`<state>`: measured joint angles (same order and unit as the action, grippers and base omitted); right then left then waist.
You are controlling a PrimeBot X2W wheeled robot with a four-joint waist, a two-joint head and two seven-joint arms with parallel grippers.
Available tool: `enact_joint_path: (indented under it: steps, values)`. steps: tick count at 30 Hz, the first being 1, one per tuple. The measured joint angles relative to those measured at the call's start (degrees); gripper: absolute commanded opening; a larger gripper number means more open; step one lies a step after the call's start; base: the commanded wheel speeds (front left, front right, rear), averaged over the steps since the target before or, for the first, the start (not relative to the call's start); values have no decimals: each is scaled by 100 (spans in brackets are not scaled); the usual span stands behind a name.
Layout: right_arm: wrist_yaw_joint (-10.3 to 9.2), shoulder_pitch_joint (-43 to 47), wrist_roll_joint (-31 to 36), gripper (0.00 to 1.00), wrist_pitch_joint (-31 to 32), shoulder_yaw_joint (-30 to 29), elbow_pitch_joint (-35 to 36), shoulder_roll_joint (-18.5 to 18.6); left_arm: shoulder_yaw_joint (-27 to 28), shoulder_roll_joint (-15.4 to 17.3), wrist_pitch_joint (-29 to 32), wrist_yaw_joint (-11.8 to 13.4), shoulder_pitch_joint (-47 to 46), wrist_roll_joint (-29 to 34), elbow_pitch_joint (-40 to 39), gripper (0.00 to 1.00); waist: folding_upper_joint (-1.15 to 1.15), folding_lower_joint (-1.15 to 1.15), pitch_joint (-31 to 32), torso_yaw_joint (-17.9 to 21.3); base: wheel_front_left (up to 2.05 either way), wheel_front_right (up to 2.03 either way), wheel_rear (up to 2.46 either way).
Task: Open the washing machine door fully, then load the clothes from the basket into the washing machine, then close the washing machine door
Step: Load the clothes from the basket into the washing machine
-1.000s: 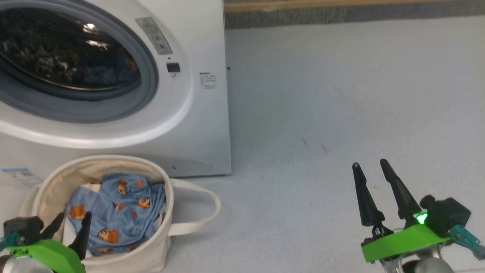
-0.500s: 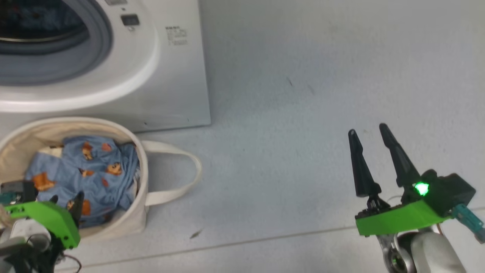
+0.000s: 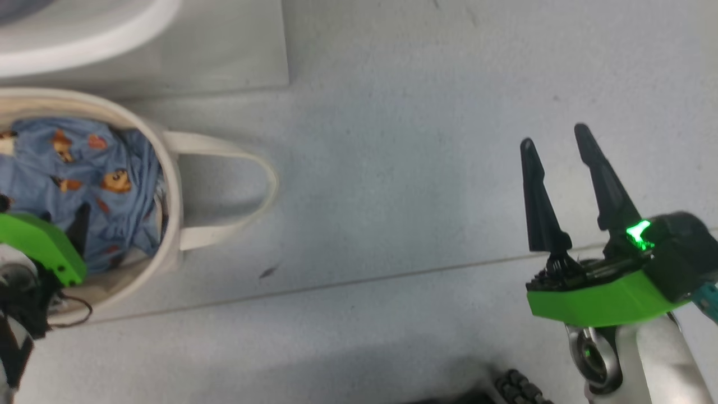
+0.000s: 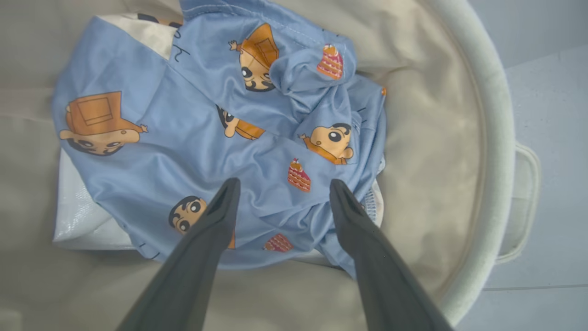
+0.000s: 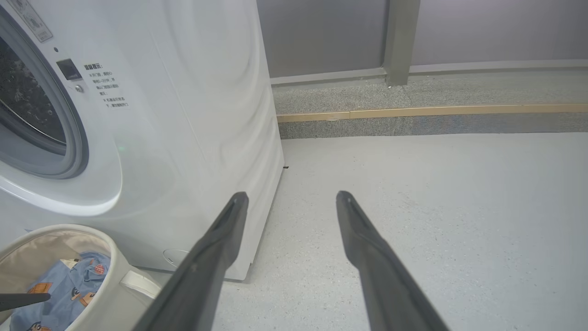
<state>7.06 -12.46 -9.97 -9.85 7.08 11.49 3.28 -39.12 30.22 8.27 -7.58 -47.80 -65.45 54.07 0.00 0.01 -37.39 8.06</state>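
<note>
Left gripper (image 4: 285, 184) was down inside the basket (image 4: 496, 138), fingers (image 4: 206, 239) spread wide, nothing pinched between them. The tips sat over the near part of the clothes (image 4: 206, 115); couldn't tell from the left wrist view whether they touched the fabric. The clothes were a crumpled blue heap with orange cartoon prints, lying on the basket bottom, with a white liner (image 4: 78, 220) poking out underneath on the left.

Right gripper (image 3: 553, 136) was also splayed open and empty. It hung over bare grey floor (image 3: 392, 168), well apart from the basket on the right side, fingers pointing toward the far side. A floor seam (image 3: 392, 275) ran left-right under it.

The basket stood on the floor just on the near side of the washing machine (image 5: 183, 115), by its right front corner. One loop handle (image 3: 224, 147) lay out flat to the right.

In the right wrist view the machine's white front and right side panel were visible, with the grey ring (image 5: 73, 138) and the steel drum (image 5: 23, 105) exposed at the left edge. A tan strip (image 5: 413, 111) ran along the far edge of the floor behind it.
</note>
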Motion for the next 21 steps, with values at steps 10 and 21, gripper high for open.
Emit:
enact_joint_path:
  steps: [10, 21]
  values:
    - [0, -253, 188, 100, -5, 96, 409, -2, -400, 297, -81, 0, -763, -330, 168, 100, 0, 0, -1081, 53, 0, 0, 0]
    - [0, -256, 241, 100, -65, 101, 615, -3, -862, 454, -325, 0, -1186, -651, 249, 100, 0, 0, -1759, 120, 0, 0, 0]
